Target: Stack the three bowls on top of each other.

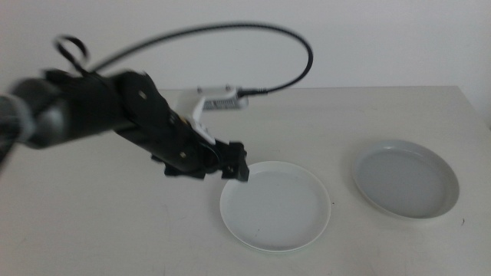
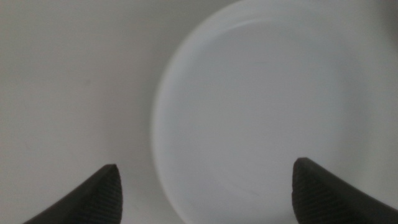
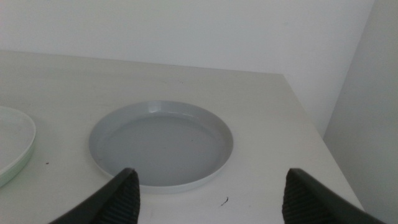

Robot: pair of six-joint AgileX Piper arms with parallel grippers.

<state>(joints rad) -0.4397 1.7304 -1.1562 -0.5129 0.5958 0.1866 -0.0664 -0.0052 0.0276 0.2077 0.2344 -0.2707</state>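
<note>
The left arm is thick and black, with chunky, boxy parts joined one after another. Its far end looks grey and blurry. A small round screw or dot shows on one black part. A white piece sits on top of the arm, just behind the left gripper. A long black cable loops high over the arm in a big curve and plugs into that white piece. A little curly bit of cable sticks up at the arm's other end. The left gripper is black and blocky. Both grippers have two dark jaws with rounded, pointy tips and a rough, matte look. The right gripper shows only those two tips.
</note>
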